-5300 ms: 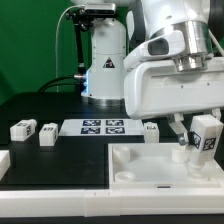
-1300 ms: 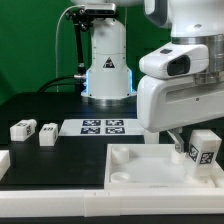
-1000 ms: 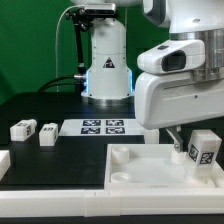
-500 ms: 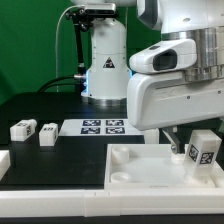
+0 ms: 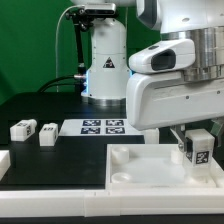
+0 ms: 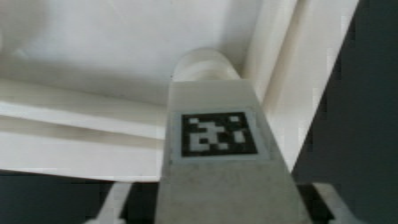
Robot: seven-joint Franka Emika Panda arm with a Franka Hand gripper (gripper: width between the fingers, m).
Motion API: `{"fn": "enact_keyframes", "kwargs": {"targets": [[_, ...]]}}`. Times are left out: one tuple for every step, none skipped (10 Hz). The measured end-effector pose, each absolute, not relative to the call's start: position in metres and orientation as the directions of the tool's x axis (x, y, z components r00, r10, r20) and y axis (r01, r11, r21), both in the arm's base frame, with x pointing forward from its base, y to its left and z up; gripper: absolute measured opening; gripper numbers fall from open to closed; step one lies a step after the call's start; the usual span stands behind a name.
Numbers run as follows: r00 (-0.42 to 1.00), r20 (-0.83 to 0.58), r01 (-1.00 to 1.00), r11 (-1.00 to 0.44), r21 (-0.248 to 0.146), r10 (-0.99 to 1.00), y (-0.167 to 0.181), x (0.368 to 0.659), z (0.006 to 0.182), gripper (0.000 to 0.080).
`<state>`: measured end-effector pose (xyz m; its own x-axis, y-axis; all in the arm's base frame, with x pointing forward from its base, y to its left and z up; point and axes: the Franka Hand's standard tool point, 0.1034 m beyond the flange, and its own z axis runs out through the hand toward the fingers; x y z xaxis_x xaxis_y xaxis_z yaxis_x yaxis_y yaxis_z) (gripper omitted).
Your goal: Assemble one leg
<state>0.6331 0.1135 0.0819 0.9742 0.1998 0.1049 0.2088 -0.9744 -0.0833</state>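
My gripper (image 5: pixel 196 143) is shut on one leg (image 5: pixel 198 147), a small white block with a black-and-white tag facing the exterior view. It holds the leg upright over the near right corner of the white tray (image 5: pixel 130 165). In the wrist view the leg (image 6: pixel 217 130) fills the middle, between the fingers (image 6: pixel 121 200) of the gripper (image 6: pixel 222 205). Its rounded far end sits at the tray's inner corner (image 6: pixel 107 70). I cannot tell whether the end is seated in a hole. Two more legs (image 5: pixel 21 129) (image 5: pixel 46 135) lie on the black table at the exterior view's left.
The marker board (image 5: pixel 103 126) lies flat on the table behind the tray. The robot's base (image 5: pixel 105 60) stands at the back. A white part's edge (image 5: pixel 3 160) shows at the left border. The gripper body hides the table's right side.
The held leg has turned, so its tag now faces the exterior view more squarely. The gripper body has also turned. The other legs have not moved.
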Motion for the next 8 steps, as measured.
{"fn": "enact_keyframes", "kwargs": {"targets": [[0.981,0.102,0.175,-0.981,-0.087,0.166,0.1138,0.6330,0.0819,0.0290],[0.992,0.094,0.092,-0.991,-0.098,0.083,0.1147,0.6328,0.0818,0.0290],[0.996,0.084,0.000,-0.994,-0.108,-0.009,0.1159,0.6325,0.0817,0.0290],[0.995,0.078,-0.054,-0.992,-0.112,-0.063,0.1156,0.6324,0.0816,0.0290],[0.983,0.068,-0.160,-0.980,-0.123,-0.169,0.1139,0.6326,0.0812,0.0290],[0.940,0.061,-0.322,-0.935,-0.151,-0.334,0.1107,0.6328,0.0794,0.0290],[0.854,0.039,-0.506,-0.846,-0.170,-0.519,0.1074,0.6312,0.0786,0.0291],[0.815,0.031,-0.566,-0.807,-0.170,-0.578,0.1077,0.6297,0.0788,0.0291]]}}
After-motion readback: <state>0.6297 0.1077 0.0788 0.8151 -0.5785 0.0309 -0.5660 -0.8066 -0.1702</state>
